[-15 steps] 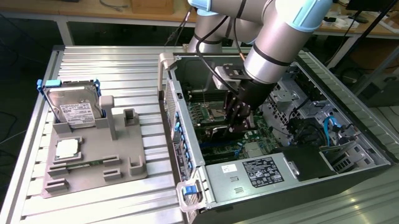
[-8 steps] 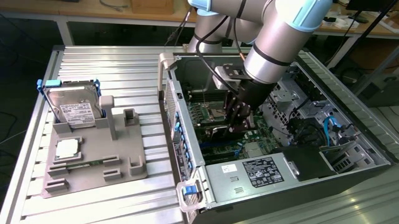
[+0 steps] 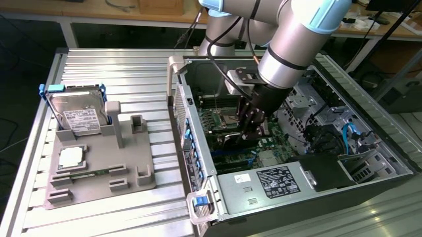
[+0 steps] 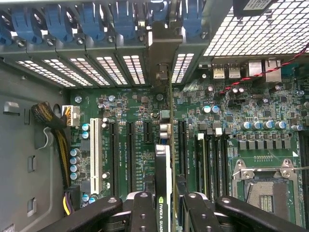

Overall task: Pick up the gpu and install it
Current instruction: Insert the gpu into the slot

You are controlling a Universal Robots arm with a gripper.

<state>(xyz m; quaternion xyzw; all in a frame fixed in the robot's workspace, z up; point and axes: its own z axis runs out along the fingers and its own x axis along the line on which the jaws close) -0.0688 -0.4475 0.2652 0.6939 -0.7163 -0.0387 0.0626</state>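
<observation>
The gpu [image 4: 163, 179] is a thin black card seen edge-on, with a green logo on its top edge. My gripper [image 4: 164, 210] is shut on it, one black finger [image 4: 142, 212] on each side. Its grey metal bracket [image 4: 159, 53] stands against the row of rear slot openings with blue clips. The card stands upright over the green motherboard [image 4: 135, 111], in line with a long slot; whether it is seated in the slot I cannot tell. In the exterior view my gripper [image 3: 250, 129] reaches down into the open computer case [image 3: 197, 148], just above the motherboard [image 3: 214, 118].
An open CPU socket [image 4: 265, 188] and memory slots lie beside the card. The power supply [image 3: 267, 181] takes up the case's near end. On the slatted table at the exterior view's left, a grey holder [image 3: 99, 170] carries a silver hard drive [image 3: 79, 116] and a small square chip [image 3: 70, 156].
</observation>
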